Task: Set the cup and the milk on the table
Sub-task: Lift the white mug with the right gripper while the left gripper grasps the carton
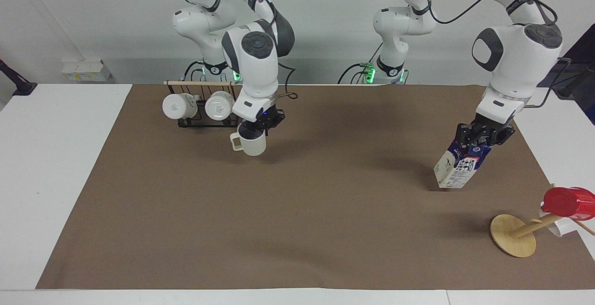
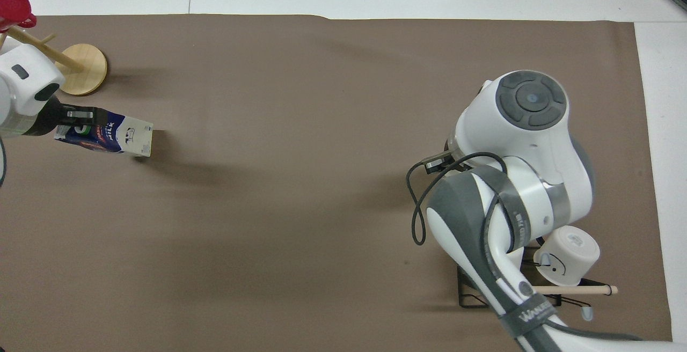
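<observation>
Over the brown mat, your right claw clamps the cup; your left claw clamps the tilted milk.

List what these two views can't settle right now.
- Cup: hidden in the overhead view by the right arm; the facing view doesn't settle whether it touches the mat.
- Milk: tilted in the left gripper; base contact with the mat unclear.
- Red cup: cut off by the edge in the overhead view.
- Rack mugs: one is hidden overhead by the right arm.
</observation>
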